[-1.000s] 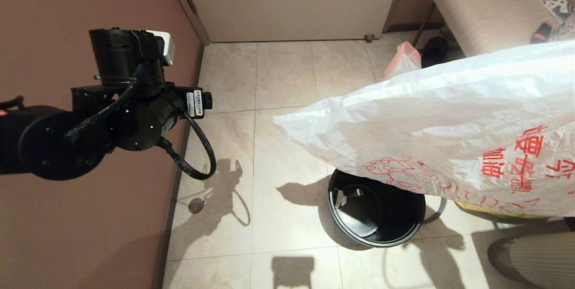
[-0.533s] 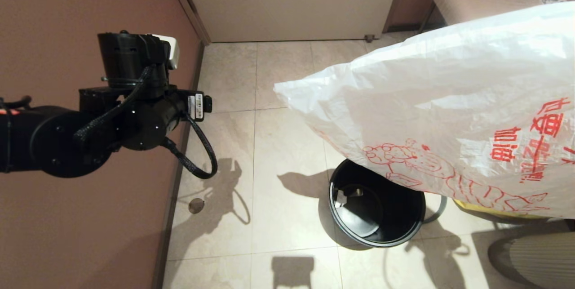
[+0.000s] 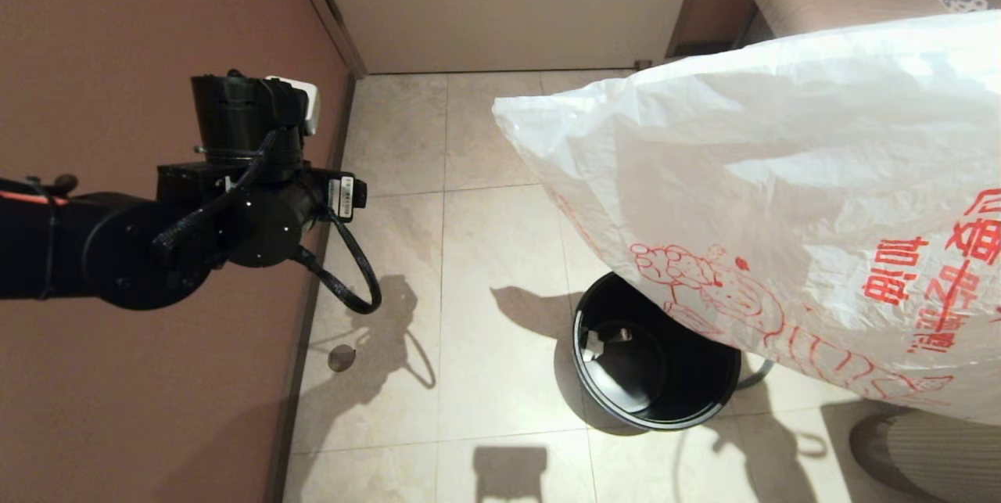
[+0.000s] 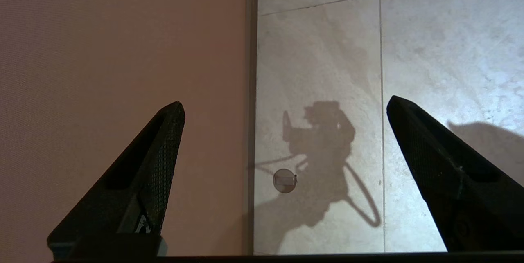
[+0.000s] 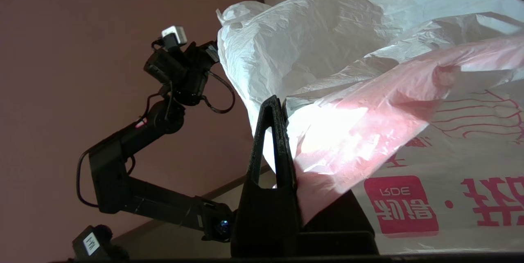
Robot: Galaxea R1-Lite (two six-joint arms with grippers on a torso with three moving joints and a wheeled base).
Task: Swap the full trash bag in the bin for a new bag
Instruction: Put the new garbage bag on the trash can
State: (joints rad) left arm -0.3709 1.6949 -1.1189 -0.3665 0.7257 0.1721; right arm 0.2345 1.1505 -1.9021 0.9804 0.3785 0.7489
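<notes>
Rising over the bin (image 3: 657,366), the new bag (image 3: 790,198) is hanging pinched in the right gripper (image 5: 286,160); the left gripper (image 4: 282,132) is hovering spread by the wall.

New bag (image 3: 782,198) above bin (image 3: 655,366), partly overlapping

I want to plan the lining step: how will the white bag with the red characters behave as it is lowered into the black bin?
Probably floppy: the new bag billows and creases while the right gripper pinches it shut. It looks thin and translucent, so likely very light and apt to drift. Its mouth may not stay open over the bin; the open left gripper could help.
</notes>
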